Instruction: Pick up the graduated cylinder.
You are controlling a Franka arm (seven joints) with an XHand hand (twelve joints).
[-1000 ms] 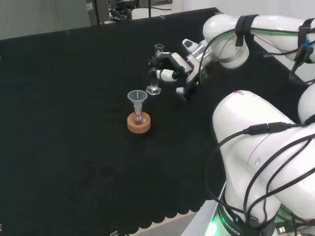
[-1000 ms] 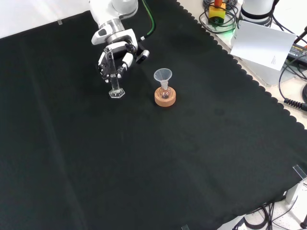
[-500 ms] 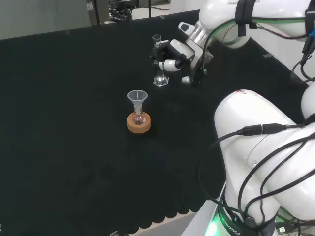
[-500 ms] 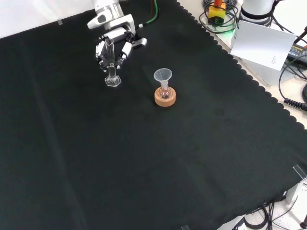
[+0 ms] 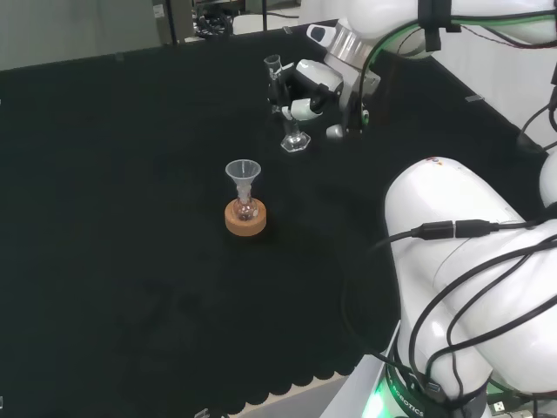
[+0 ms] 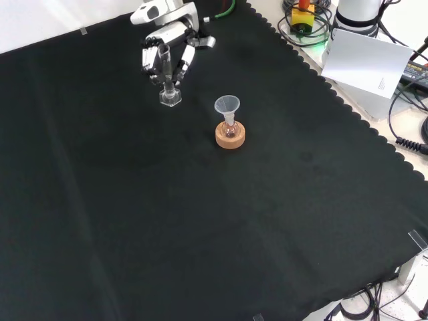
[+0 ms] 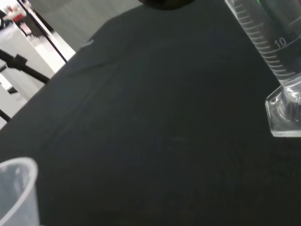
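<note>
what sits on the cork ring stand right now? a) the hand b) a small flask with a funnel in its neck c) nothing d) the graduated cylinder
b: the front view shows a small flask with a funnel in its neck on the cork ring, while the hand holds the graduated cylinder apart from it.

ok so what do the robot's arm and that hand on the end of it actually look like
The arm is glossy white with bulky rounded links, black cables looped along them and black straps near the upper joint, plus a green glow at its base. The hand is black and white, with white finger segments over black joints.
</note>
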